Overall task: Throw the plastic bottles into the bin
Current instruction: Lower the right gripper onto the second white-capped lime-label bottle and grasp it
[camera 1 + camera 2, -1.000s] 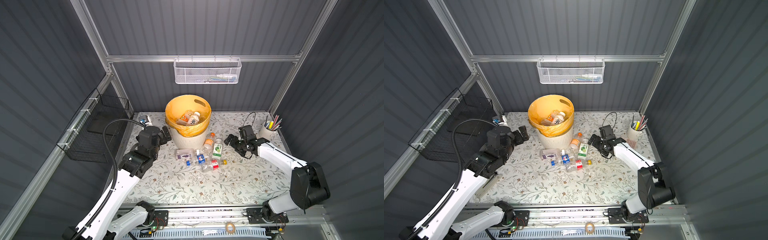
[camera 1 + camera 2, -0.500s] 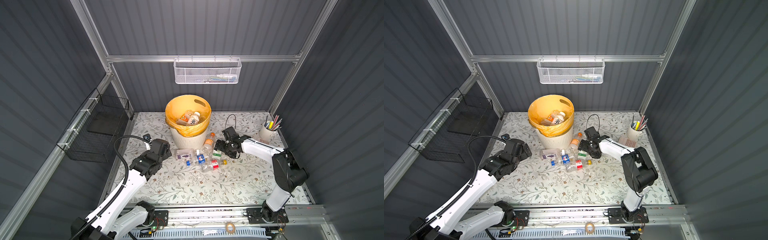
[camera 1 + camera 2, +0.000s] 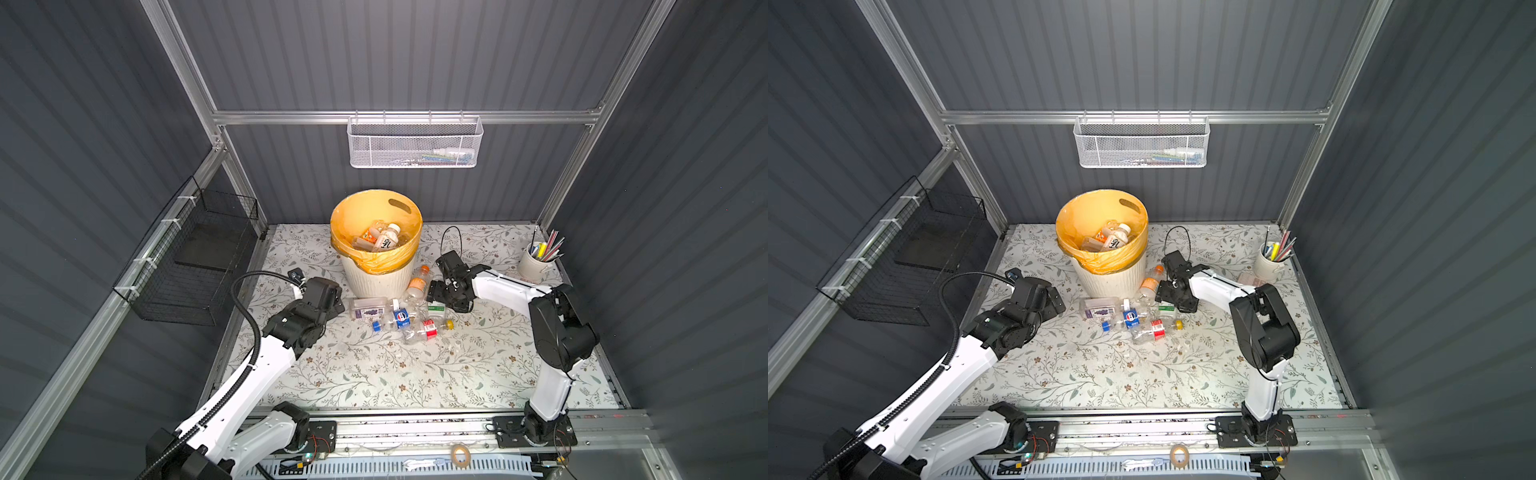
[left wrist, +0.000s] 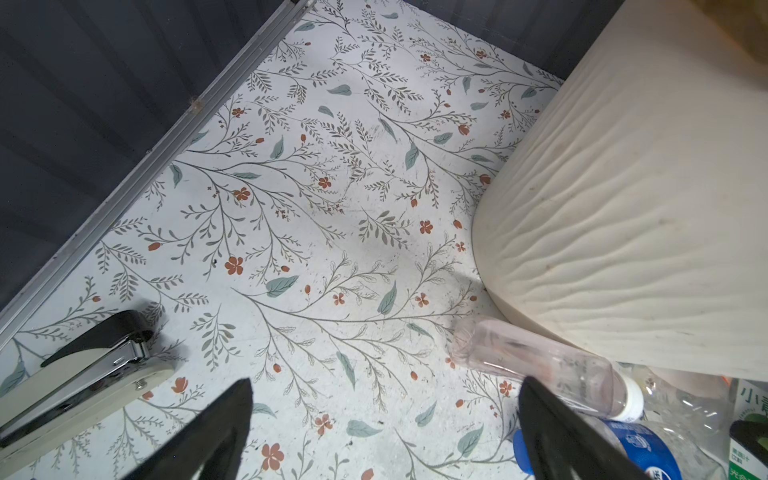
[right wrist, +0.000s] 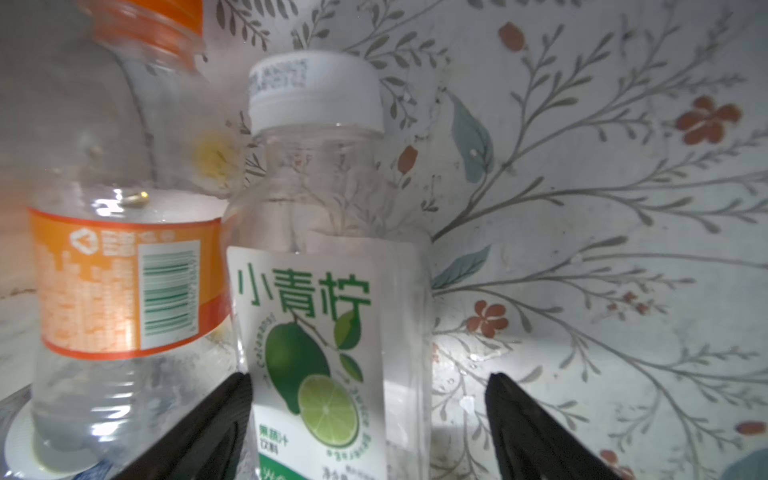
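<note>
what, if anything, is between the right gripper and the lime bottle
Nothing visible: the lime bottle lies inside the open right gripper. The orange-label bottle lies close beside it and could get nudged as the jaws close.

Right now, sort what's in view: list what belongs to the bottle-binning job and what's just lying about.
Job in hand:
bin; bottles already inside it; loose bottles beside it, including the lime-label bottle and orange-label bottle.

Lying about:
pen cup; white mesh basket; black wire basket; stapler.
</note>
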`<state>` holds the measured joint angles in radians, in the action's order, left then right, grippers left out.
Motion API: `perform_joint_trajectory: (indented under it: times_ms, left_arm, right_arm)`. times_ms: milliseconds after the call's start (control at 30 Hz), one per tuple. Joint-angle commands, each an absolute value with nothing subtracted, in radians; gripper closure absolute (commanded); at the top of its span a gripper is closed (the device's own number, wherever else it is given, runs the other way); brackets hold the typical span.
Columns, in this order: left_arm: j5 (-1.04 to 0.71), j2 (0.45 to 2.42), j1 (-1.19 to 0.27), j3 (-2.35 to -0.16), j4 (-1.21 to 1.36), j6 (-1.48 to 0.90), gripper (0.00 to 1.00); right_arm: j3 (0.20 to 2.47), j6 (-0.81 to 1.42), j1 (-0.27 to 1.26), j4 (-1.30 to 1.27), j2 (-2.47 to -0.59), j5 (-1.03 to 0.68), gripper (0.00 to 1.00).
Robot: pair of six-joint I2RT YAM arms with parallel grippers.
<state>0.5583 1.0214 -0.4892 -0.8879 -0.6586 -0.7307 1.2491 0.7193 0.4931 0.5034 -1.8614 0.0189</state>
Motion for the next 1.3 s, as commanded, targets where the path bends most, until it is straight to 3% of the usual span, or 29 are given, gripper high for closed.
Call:
perform_joint_trajectory:
  times_ms: [0,100,467,900,1033,1267]
  left_arm:
    - [0.577,1.024,-0.483,-0.882,-0.67,-0.726,0.01]
    - [0.576,1.029,-0.483,-0.879,-0.666,-0.723,0.01]
    - [0.534,1.077,-0.482,-0.882,-0.627,-0.718,0.01]
    - [0.539,1.082,-0.479,-0.881,-0.623,-0.695,0.01]
    - [0.542,1.085,-0.477,-0.884,-0.623,-0.681,0.01]
    - [0.542,1.103,-0.476,-0.866,-0.617,-0.682,0.01]
  right_arm:
    - [1.193,0.667,0.439,0.589,-1.846,0.072,0.18]
    - [1.135,0.664,0.395,0.568,-1.801,0.06,0.19]
    - [1.165,0.598,0.386,0.622,-1.751,0.101,0.06]
    - [1.271,0.571,0.382,0.693,-1.875,0.152,0.02]
    - [1.291,0.58,0.368,0.69,-1.895,0.137,0.04]
    - [1.267,0.561,0.325,0.666,-1.892,0.044,0.28]
